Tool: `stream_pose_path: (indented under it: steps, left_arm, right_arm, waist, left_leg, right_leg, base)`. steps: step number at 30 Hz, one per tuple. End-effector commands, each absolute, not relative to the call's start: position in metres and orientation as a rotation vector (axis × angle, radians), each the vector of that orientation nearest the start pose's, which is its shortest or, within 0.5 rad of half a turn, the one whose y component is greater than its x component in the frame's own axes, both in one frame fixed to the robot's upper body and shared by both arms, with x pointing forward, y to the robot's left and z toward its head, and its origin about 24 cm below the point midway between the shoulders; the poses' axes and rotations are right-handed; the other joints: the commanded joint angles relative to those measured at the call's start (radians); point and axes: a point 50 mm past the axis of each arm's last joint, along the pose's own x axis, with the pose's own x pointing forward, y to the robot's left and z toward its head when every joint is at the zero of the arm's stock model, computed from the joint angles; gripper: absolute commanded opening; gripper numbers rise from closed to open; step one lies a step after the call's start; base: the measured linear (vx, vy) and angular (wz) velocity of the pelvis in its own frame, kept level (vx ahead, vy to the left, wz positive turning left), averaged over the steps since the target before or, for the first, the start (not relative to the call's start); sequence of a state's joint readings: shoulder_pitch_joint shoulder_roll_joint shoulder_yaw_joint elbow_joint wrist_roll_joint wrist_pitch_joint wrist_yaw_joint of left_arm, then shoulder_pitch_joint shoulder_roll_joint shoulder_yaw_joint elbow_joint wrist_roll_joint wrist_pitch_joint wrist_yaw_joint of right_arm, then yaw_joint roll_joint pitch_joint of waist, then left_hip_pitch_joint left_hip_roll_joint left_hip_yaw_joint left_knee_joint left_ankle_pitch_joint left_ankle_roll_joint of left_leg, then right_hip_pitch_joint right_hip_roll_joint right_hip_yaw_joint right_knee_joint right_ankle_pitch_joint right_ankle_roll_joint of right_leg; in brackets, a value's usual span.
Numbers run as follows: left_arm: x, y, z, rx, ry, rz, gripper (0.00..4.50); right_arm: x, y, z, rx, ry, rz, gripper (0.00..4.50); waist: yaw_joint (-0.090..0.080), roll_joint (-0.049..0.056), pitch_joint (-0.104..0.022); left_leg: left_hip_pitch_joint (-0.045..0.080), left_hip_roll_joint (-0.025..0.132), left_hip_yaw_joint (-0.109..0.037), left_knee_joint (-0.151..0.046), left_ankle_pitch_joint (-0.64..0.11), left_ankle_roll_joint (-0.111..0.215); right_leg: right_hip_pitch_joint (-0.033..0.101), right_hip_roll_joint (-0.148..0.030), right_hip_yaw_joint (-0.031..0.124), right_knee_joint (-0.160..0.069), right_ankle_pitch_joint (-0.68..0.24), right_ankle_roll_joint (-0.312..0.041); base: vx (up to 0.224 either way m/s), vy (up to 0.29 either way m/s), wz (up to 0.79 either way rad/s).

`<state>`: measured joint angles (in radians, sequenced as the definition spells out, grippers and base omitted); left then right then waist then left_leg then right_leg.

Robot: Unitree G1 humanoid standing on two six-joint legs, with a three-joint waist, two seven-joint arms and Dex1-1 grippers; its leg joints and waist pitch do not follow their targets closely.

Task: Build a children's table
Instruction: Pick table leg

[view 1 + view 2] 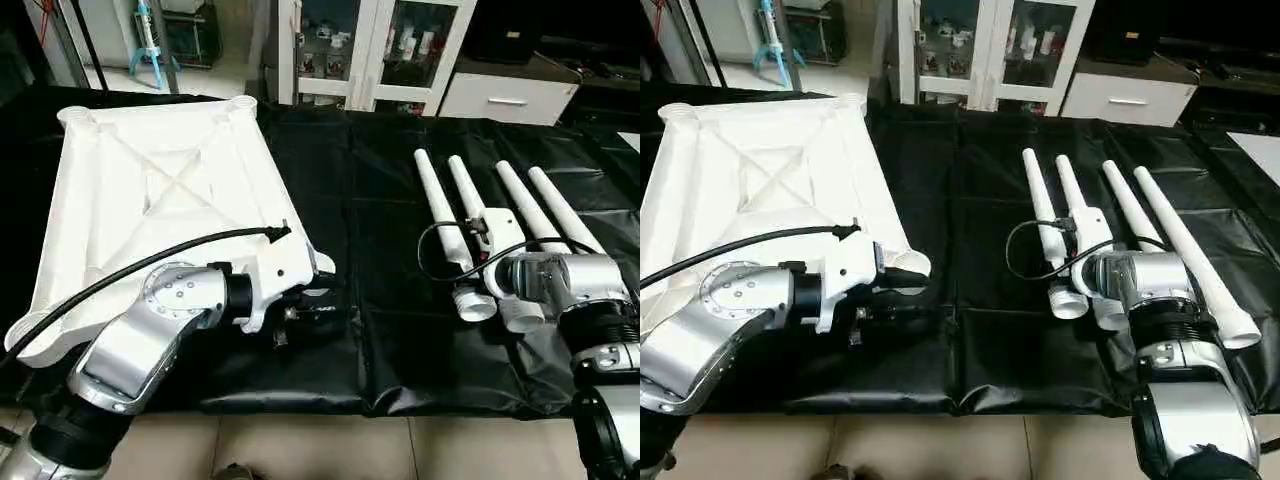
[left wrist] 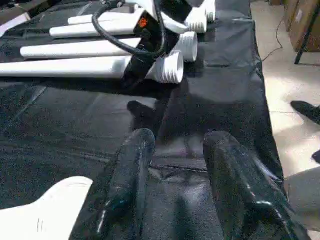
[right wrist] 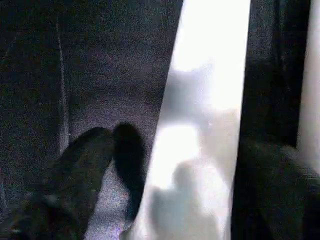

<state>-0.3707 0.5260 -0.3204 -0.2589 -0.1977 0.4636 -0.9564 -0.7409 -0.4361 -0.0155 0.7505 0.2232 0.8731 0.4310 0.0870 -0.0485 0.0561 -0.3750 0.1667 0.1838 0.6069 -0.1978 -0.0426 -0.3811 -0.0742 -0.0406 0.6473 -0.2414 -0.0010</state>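
On the black-cloth-covered worktop (image 1: pixel 380 300) the white tabletop (image 1: pixel 150 200) of the children's table lies upside down at the robot's left, its X-ribbed underside facing up and its rounded corner lobes at the corners. Well apart from it, to the right, the four white tapered legs (image 1: pixel 500 215) lie side by side, narrow ends pointing away from the robot and wide open ends toward it. The left pincer (image 2: pixel 175 175) hovers low over the cloth just beside the near right corner of the tabletop, its two black fingers (image 2: pixel 127 175) apart with nothing between them; a white corner of the top shows right next to one finger in the left wrist view. The right pincer (image 3: pixel 170 175) is down among the wide ends of the legs, and in the right wrist view its dark fingers (image 3: pixel 75 175) stand apart on either side of one white leg (image 3: pixel 200 125), not visibly closed against it. Beyond the far edge of the worktop stands a white glass-fronted cabinet (image 1: pixel 370 50) and a low white drawer unit (image 1: pixel 505 95).
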Motion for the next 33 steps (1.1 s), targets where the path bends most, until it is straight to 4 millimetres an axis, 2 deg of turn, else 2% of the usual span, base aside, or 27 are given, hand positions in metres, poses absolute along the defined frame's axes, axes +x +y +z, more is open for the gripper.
stream_pose_path:
  steps: [1,3,11,13,15,23,24,27,28,29,33]
  left_arm:
    - [0.258,0.106,0.123,0.442,0.173,-1.301,2.01]
    - [0.258,0.106,0.123,0.442,0.173,-1.302,2.01]
    - [0.258,0.106,0.123,0.444,0.171,-1.298,2.01]
    - [0.258,0.106,0.123,0.442,0.172,-1.297,2.01]
    - [0.258,0.106,0.124,0.434,0.173,-1.29,2.01]
    - [0.258,0.108,0.123,0.437,0.181,-1.26,2.01]
    - [0.259,0.109,0.123,0.434,0.18,-1.249,2.18]
    - [0.268,0.112,0.126,0.407,0.171,-1.168,2.35]
    - [0.278,0.114,0.131,0.364,0.153,-1.089,2.38]
    - [0.286,0.116,0.136,0.312,0.14,-1.012,2.62]
    - [0.311,0.119,0.156,0.062,0.08,-0.797,2.87]
  right_arm:
    - [0.346,-0.23,0.06,0.089,0.851,0.216,3.98]
    - [0.347,-0.23,0.059,0.093,0.852,0.217,3.67]
    - [0.346,-0.229,0.056,0.109,0.866,0.223,3.18]
    - [0.346,-0.229,0.056,0.112,0.87,0.223,2.93]
    - [0.345,-0.229,0.053,0.122,0.878,0.22,2.78]
    - [0.343,-0.227,0.047,0.141,0.882,0.211,2.07]
    - [0.344,-0.227,0.048,0.141,0.867,0.213,1.99]
    - [0.349,-0.224,0.057,0.151,0.798,0.235,1.95]
    - [0.352,-0.222,0.064,0.149,0.752,0.254,1.94]
    - [0.354,-0.22,0.07,0.148,0.717,0.268,1.93]
    - [0.358,-0.214,0.09,0.118,0.582,0.311,1.91]
  waist:
    - [-0.003,-0.001,-0.068]
    - [-0.003,-0.003,-0.069]
    - [-0.002,-0.006,-0.069]
    - [-0.002,-0.006,-0.069]
    - [-0.002,-0.01,-0.069]
    - [-0.001,-0.009,-0.069]
    - [-0.002,-0.009,-0.069]
    - [-0.002,-0.012,-0.069]
    - [-0.002,-0.013,-0.068]
    - [-0.002,-0.012,-0.069]
    - [0.004,-0.023,-0.07]
  left_leg:
    - [0.019,0.056,-0.01,-0.061,0.005,-0.001]
    - [0.019,0.056,-0.01,-0.061,0.008,0.001]
    - [0.019,0.056,-0.01,-0.06,0.012,0.005]
    - [0.018,0.055,-0.01,-0.06,0.014,0.006]
    - [0.018,0.056,-0.009,-0.06,0.014,0.008]
    - [0.019,0.056,-0.01,-0.061,0.007,0.003]
    - [0.019,0.057,-0.01,-0.061,0.001,-0.002]
    - [0.02,0.058,-0.01,-0.062,-0.01,-0.007]
    - [0.02,0.057,-0.01,-0.062,-0.008,-0.007]
    - [0.02,0.057,-0.009,-0.061,-0.012,-0.009]
    - [0.018,0.057,-0.012,-0.061,-0.009,0.005]
  right_leg:
    - [0.047,-0.063,0.044,-0.057,0.129,-0.274]
    - [0.047,-0.064,0.044,-0.057,0.128,-0.272]
    - [0.047,-0.064,0.043,-0.056,0.121,-0.271]
    - [0.047,-0.064,0.043,-0.056,0.123,-0.272]
    - [0.047,-0.064,0.043,-0.057,0.119,-0.271]
    - [0.045,-0.065,0.043,-0.058,0.11,-0.267]
    - [0.045,-0.064,0.042,-0.058,0.104,-0.267]
    - [0.045,-0.065,0.043,-0.059,0.095,-0.264]
    - [0.045,-0.065,0.043,-0.059,0.097,-0.265]
    - [0.046,-0.065,0.044,-0.06,0.1,-0.264]
    - [0.051,-0.069,0.043,-0.062,0.108,-0.266]
  base:
    - [0.0,0.0,0.0]
    - [0.0,0.0,0.0]
    - [0.0,0.0,0.0]
    - [0.0,0.0,0.0]
    - [0.0,0.0,0.0]
    - [0.0,0.0,0.0]
    - [0.0,0.0,0.0]
    - [0.0,0.0,0.0]
    - [0.0,0.0,0.0]
    - [0.0,0.0,0.0]
    - [0.0,0.0,0.0]
